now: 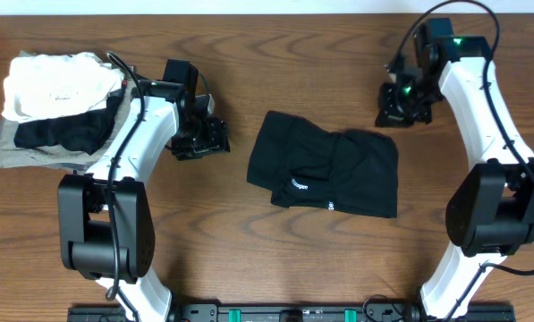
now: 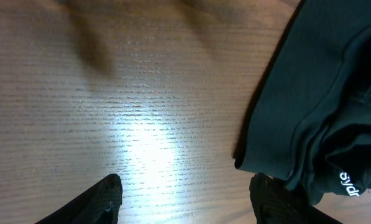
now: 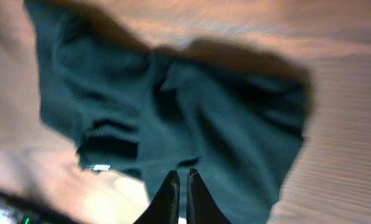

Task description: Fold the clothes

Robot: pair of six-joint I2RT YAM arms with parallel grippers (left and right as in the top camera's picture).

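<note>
A: How are the grippers set?

B: The left gripper (image 2: 185, 186) is spread wide over bare worktop (image 1: 249, 250), and nothing is held; the black T-shirt (image 1: 325, 165) lies just beside one finger. The right gripper (image 3: 181, 180) is drawn together with nothing pinched, clear of the cloth.

A: And the fold?

B: The T-shirt is bunched into an irregular, crumpled heap mid-worktop. Folding is not yet done; the shirt still has to be spread out and folded.

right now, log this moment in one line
shirt: crumpled, unheld | left end effector: open, empty, by shirt's left edge | right end effector: shut, empty, clear of shirt
</note>
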